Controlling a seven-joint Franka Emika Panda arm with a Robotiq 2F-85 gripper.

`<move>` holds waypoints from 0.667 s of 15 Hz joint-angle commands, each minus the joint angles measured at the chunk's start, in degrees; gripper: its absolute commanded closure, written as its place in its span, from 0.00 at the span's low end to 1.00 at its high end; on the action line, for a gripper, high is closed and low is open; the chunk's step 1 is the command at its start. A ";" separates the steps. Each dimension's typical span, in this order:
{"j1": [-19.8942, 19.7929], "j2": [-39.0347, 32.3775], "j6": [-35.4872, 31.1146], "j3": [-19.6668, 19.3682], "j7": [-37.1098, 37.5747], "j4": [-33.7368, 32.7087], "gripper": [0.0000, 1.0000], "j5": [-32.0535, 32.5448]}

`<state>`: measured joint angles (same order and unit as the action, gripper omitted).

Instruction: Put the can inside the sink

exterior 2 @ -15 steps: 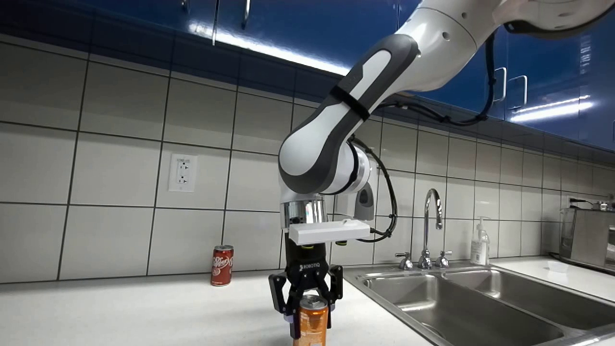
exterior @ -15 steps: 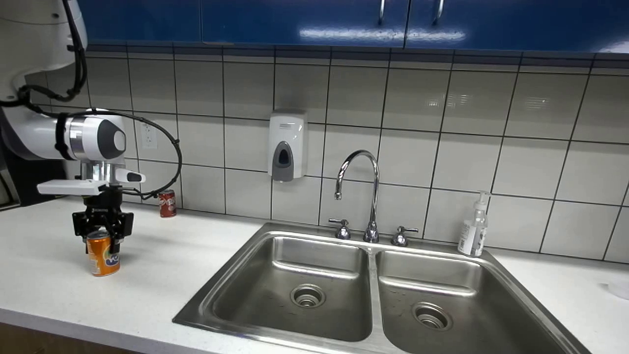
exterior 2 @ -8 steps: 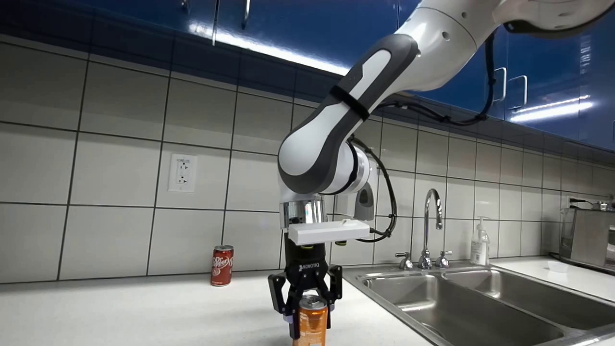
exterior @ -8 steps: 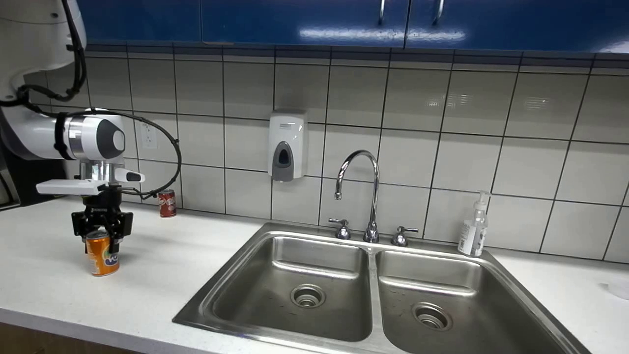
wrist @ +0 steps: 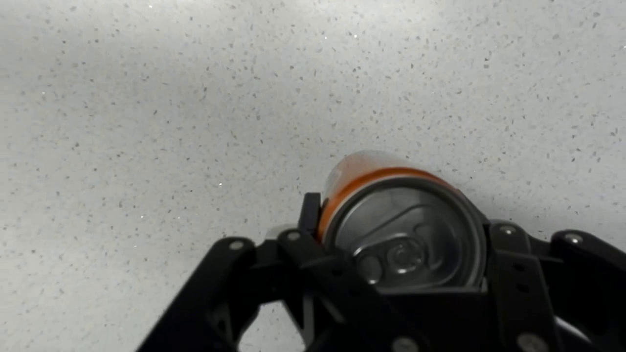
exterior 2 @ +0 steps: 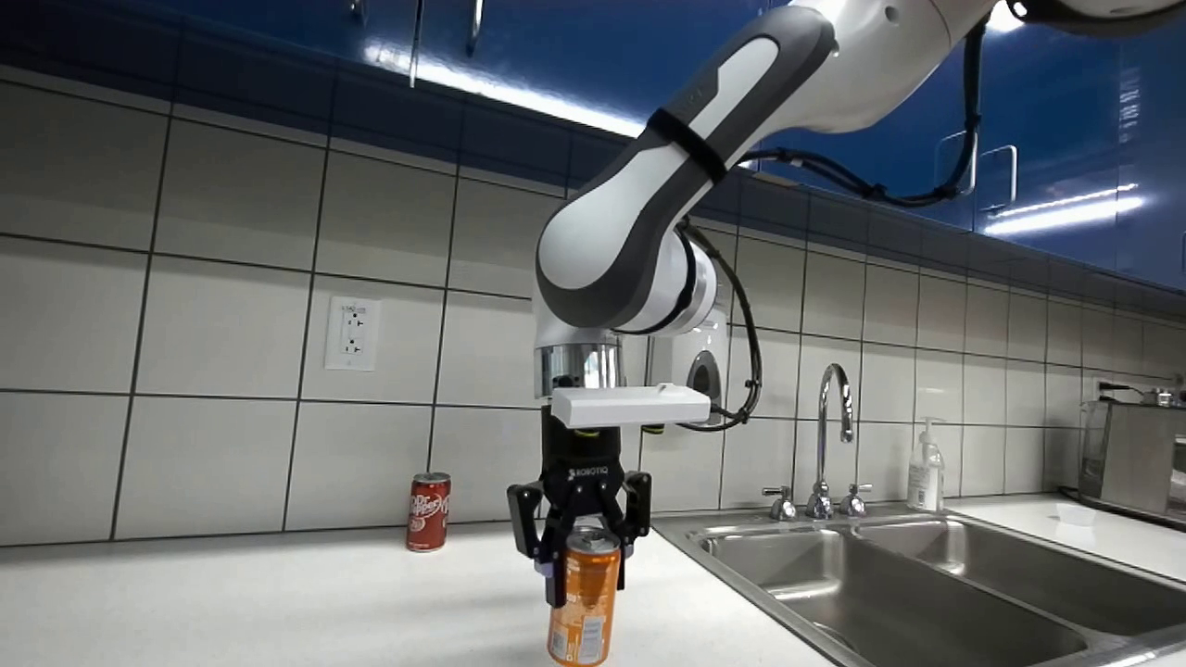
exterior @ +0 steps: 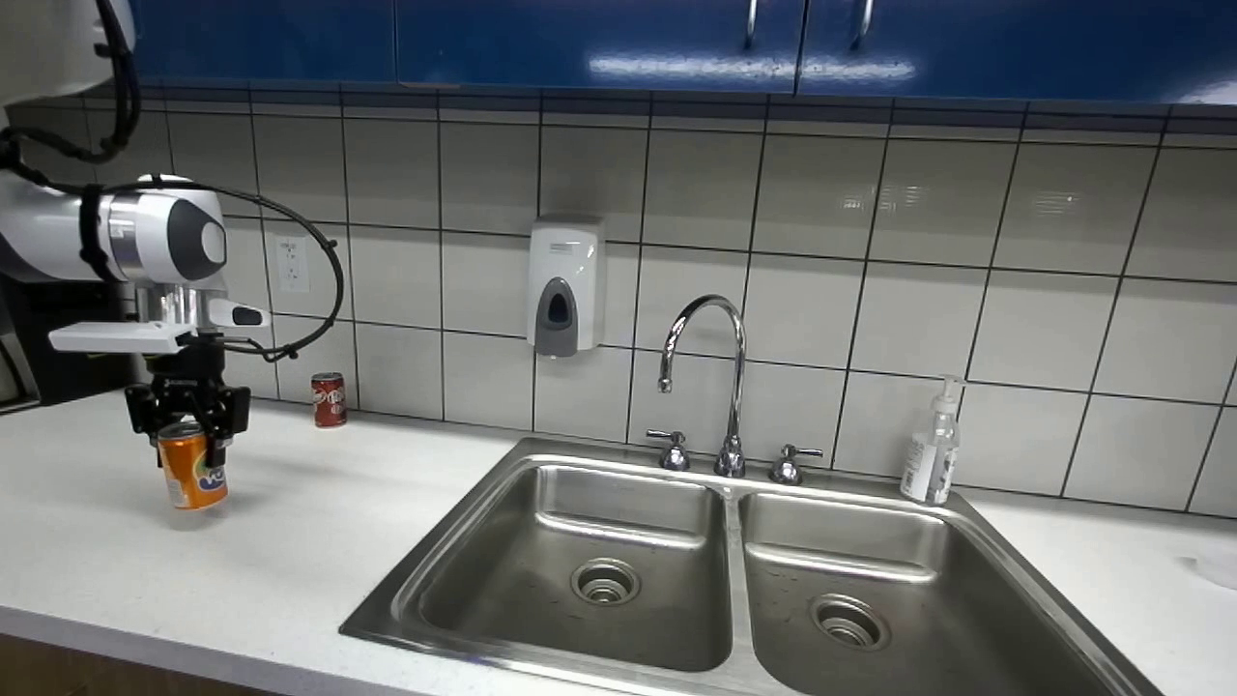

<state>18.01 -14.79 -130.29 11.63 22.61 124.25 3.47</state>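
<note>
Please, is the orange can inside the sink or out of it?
Out. In both exterior views, the gripper holds the orange can, slightly tilted, over the white counter, beside the sink.

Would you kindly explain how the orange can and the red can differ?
Support: the orange can is held in the gripper and appears just clear of the counter, whereas the red can stands on it, ungripped.
Pose: the orange can looks slightly tilted; the red can is upright.
Place: the red can is close to the tiled wall; the orange can is farther out.
Both are drink cans with silver tops.
</note>
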 commanded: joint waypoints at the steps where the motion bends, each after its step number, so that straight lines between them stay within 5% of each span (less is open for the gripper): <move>1: -0.48 6.67 -1.19 -0.63 1.23 5.26 0.61 -0.02; 10: -5.03 14.60 -3.80 -3.17 -0.04 14.60 0.61 -1.06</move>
<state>14.96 -5.10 -132.56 8.85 22.62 134.35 3.32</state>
